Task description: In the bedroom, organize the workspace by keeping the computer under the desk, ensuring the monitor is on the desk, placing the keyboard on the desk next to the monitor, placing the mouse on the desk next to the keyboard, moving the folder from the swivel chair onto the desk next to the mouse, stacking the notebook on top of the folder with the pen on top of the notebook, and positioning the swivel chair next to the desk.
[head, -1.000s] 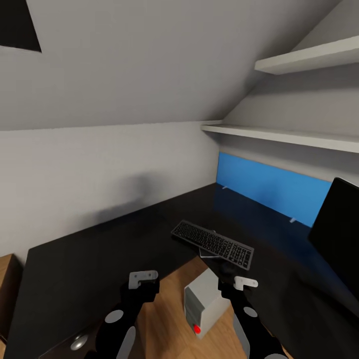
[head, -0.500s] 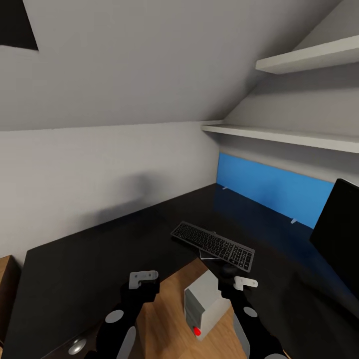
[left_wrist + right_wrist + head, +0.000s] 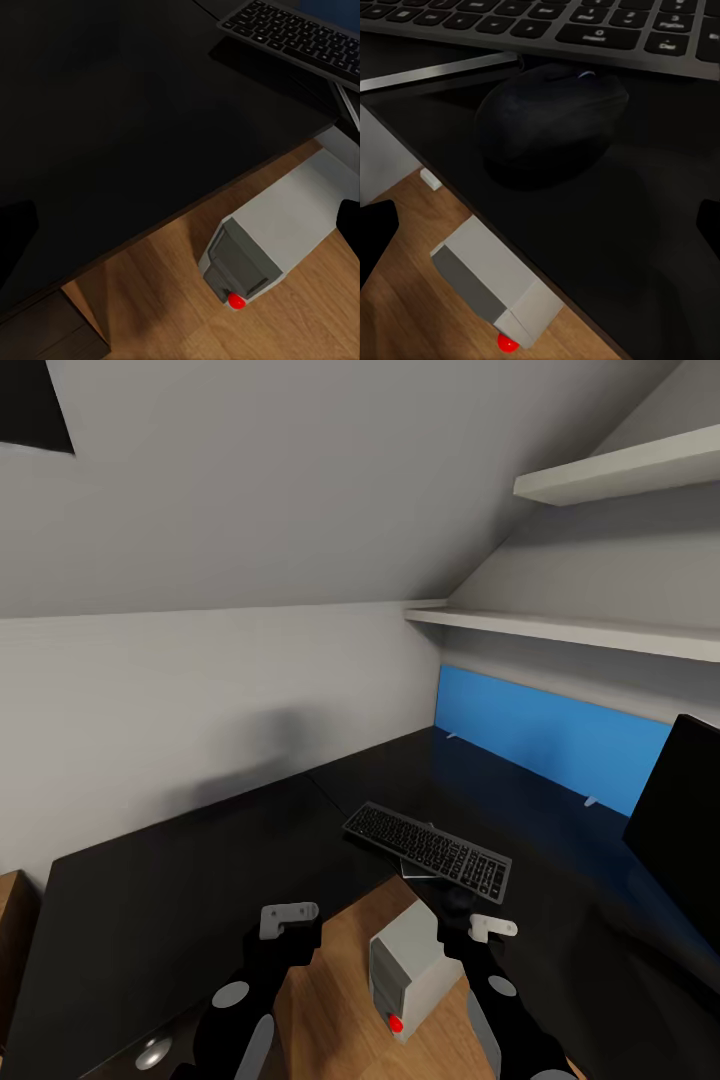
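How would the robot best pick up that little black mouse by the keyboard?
Probably from above, with the right end effector closing across the mouse's two long sides at its widest, rounded middle. It lies flat on the desk with the keyboard close behind it, so a low approach from behind looks blocked.

monitor point(image 3: 683, 815): cut by frame edge | computer point(image 3: 412, 968): partly under desk point(image 3: 180, 880)

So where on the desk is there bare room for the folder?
The desk's left wing, between the wall and the keyboard, is bare. So is the strip between keyboard and blue panel. It is crowded where the mouse touches the keyboard's near edge.
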Controlling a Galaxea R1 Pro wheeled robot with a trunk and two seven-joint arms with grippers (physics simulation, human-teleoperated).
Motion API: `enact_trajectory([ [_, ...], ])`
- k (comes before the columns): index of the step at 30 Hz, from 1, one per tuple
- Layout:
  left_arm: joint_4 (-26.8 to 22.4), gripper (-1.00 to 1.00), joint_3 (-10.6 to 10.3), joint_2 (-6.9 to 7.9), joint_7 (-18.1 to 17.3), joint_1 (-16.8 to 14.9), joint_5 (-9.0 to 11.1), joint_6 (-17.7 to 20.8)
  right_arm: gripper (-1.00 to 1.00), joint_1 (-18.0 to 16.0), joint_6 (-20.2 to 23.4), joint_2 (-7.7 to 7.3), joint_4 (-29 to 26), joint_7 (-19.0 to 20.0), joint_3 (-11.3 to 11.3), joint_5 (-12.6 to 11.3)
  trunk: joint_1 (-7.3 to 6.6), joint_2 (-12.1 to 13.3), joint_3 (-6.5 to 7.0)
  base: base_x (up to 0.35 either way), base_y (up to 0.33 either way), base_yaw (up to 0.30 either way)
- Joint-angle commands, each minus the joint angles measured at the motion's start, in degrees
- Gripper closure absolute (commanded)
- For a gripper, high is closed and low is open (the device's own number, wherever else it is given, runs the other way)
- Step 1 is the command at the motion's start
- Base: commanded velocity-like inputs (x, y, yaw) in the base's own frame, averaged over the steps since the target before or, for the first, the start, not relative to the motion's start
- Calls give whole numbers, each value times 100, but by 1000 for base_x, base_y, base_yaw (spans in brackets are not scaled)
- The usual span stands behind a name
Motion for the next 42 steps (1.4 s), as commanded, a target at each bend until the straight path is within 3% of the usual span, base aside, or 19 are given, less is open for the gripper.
enact_trajectory([
  [1, -7, -100, -9, 2, 52, -5, 61, 19, -100, -6, -15, 8, 3, -2, -33, 60, 0, -4, -7, 0, 0, 0],
  [42, 20, -100, -3, 28, 48, -5, 53, 18, -100, -6, 2, 7, 3, -2, -24, 60, 0, -4, -7, 40, 0, 0],
])
